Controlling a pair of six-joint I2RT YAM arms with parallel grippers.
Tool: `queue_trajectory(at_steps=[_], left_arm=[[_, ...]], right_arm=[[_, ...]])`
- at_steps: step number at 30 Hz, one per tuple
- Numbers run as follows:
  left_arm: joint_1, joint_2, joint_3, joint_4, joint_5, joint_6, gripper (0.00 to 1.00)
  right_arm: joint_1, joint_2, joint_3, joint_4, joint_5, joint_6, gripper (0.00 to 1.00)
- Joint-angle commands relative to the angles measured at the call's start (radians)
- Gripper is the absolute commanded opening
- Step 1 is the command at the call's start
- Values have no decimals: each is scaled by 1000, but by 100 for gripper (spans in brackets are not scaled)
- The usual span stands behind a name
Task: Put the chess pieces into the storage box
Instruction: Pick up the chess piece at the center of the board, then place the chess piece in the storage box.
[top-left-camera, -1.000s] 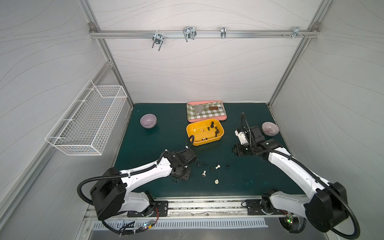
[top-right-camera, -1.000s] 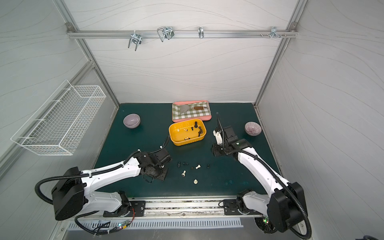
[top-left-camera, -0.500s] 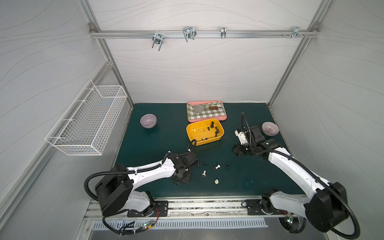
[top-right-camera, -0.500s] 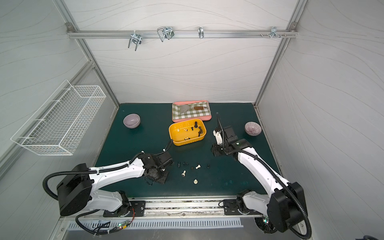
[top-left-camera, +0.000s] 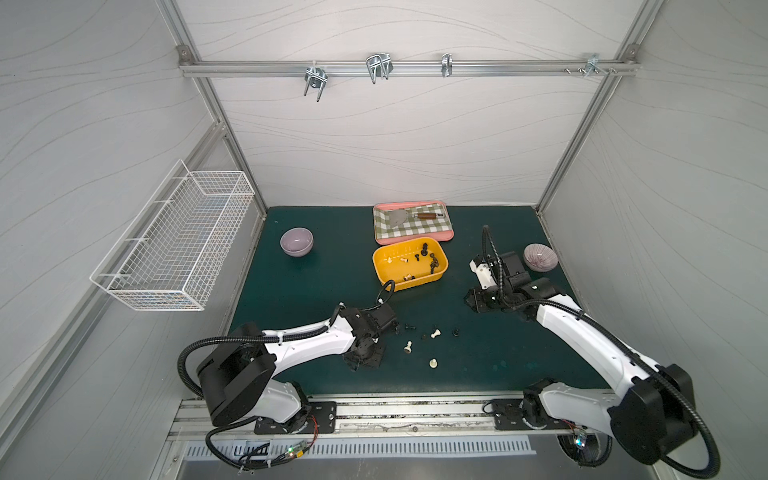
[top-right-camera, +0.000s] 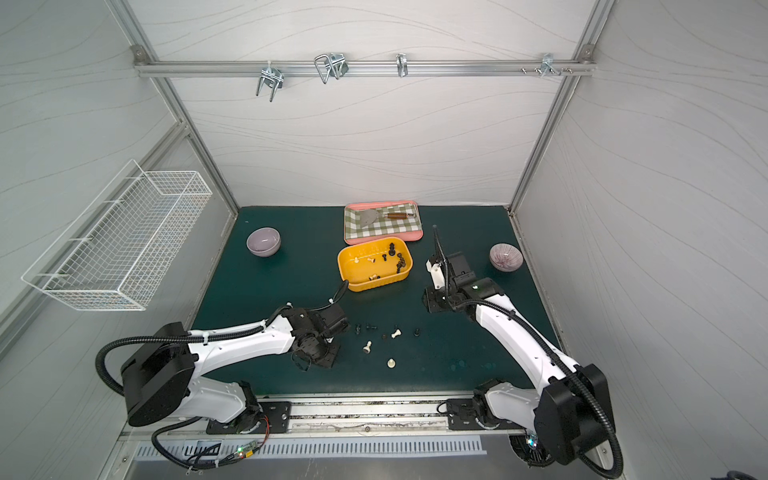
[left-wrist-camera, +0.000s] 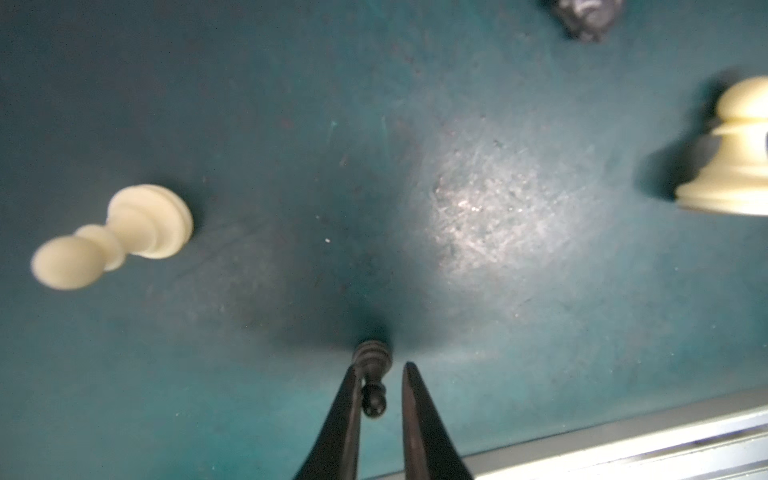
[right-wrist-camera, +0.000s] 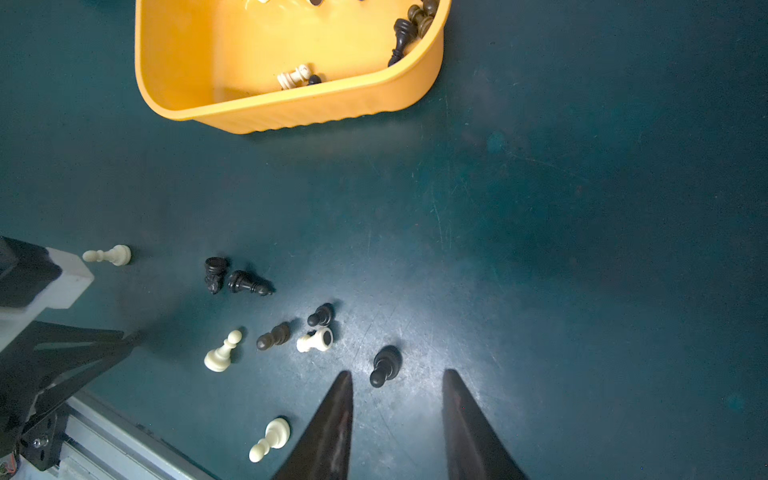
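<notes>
Fingers of the left gripper (left-wrist-camera: 381, 369) stand narrowly apart around a small black turned pawn (left-wrist-camera: 371, 355). One finger touches its side, and a sliver of the dark green mat (left-wrist-camera: 478, 208) shows between it and the other. The pawn's long axis runs along the fingers, ribbed base out past the tips and round head back toward the wrist. Whether it rests on the mat or hangs clear cannot be told.

The right gripper (right-wrist-camera: 398, 376) has its fingers spread with nothing between them. A second black pawn (right-wrist-camera: 384, 365) lies just at the tips, head toward the wrist. Beyond it a cream piece lies with its base showing and a black bishop-shaped piece (right-wrist-camera: 249, 284) lies on its side.

The storage box, a shallow yellow-orange plastic tub (top-left-camera: 409, 286) with rounded corners, sits mid-table just in front of a pink tray (top-left-camera: 448, 237), its long axis across the table and slightly skewed. Dark pieces (top-left-camera: 434, 262) cluster at one end; a few cream ones (top-left-camera: 409, 276) lie apart. The loose pieces (top-left-camera: 435, 332) lie on the mat between the arms.
</notes>
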Motion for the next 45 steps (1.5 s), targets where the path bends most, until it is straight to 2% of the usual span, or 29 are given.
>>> queue_trajectory(at_steps=[1,13,27,45], left_arm=[[-6,16,9,12,-2,2,16],[-5,0,59,-8,-17,22,9],[2,66,355,5,-38,182,10],[188,265,606,103,50,330,10]], right_arm=[[-3,3,-4,-20,8,7,38],[-4,4,-4,-22,14,8,38],[-4,-14,5,-51,49,22,38],[-5,1,22,-76,80,29,38]])
